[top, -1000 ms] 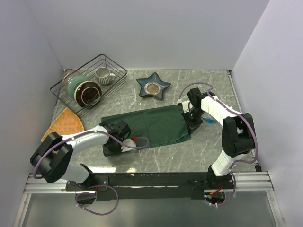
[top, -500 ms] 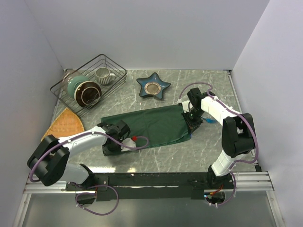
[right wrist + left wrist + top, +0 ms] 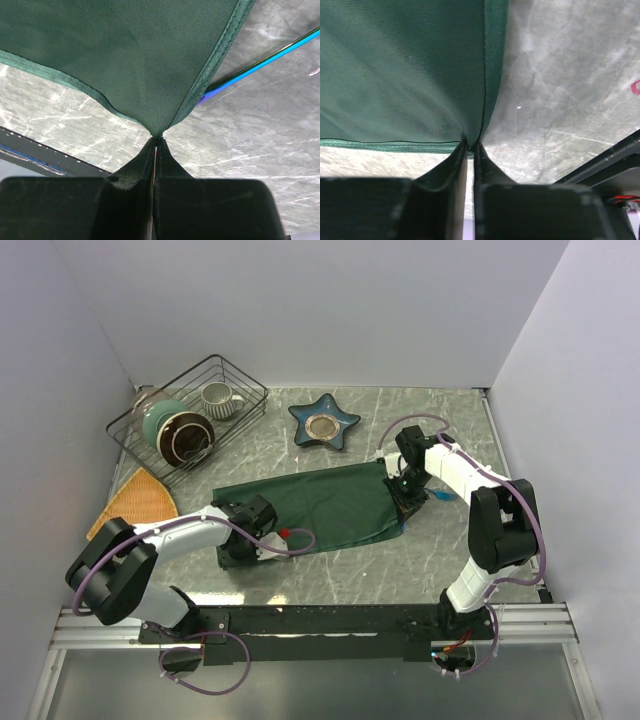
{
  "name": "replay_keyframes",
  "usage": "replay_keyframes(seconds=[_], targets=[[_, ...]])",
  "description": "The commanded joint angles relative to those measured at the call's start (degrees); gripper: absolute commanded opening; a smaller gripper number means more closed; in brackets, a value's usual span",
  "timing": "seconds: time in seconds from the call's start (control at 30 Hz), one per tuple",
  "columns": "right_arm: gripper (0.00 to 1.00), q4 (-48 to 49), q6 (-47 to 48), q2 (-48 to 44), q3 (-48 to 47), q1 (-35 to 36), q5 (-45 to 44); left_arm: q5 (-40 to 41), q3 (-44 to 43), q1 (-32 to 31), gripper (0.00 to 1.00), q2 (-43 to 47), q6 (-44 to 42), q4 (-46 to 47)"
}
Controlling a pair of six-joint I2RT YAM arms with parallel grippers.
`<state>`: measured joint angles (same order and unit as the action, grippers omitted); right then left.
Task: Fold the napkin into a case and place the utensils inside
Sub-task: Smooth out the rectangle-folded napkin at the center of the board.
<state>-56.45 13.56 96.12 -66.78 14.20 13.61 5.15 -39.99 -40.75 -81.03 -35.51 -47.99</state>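
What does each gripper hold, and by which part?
Both hold the dark green cloth napkin by a corner: the left gripper at its left end, the right gripper at its right end.

1. No word, number, brand name or sign can be read in any of the three views.
2. In the left wrist view, a small red curved mark (image 3: 635,86) shows against the grey marbled tabletop (image 3: 560,100) at the right edge. It is cut off by the frame and cannot be made out as a letter or figure.
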Motion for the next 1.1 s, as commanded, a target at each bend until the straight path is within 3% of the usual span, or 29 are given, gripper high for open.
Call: replay_keyframes(seconds=[0.0,0.03,0.2,0.37,0.53,0.77,0.9,0.97,1.07], targets=[[0.00,-0.3,0.5,-1.0,-1.5,-0.4,0.1,0.0,1.2,-0.2,0.06,0.0,0.5,1.2],[0.00,-0.4,0.4,-0.9,-1.5,-0.4,0.2,0.2,1.2,-0.2,0.01,0.4,0.6,1.1],[0.00,-0.9,0.4,-0.8,-2.2,-0.3,0.5,1.5,-0.3,-0.2,0.01,1.8,0.0,-1.4],[0.00,-1.3,0.5,-1.1,-2.7,-0.3,0.6,1.3,-1.9,-0.1,0.14,3.7,-0.7,-4.2],[0.00,-1.3,0.4,-1.3,-2.7,-0.4,0.7,0.2,-1.8,-0.1,0.11,3.8,-1.1,-4.6],[0.00,-1.4,0.4,-1.2,-2.8,-0.4,0.8,-1.3,-1.7,0.0,0.23,1.8,-0.9,-2.7],[0.00,-1.3,0.5,-1.3,-2.7,-0.4,0.6,-2.0,-1.7,0.1,0.22,0.7,-0.9,-2.0],[0.00,-1.1,0.5,-1.4,-2.6,-0.4,0.5,-2.2,-1.7,0.1,0.15,0.5,-1.0,-1.9],[0.00,-1.1,0.6,-1.4,-2.5,-0.4,0.5,-2.2,-1.8,0.1,0.12,0.5,-1.0,-2.4]])
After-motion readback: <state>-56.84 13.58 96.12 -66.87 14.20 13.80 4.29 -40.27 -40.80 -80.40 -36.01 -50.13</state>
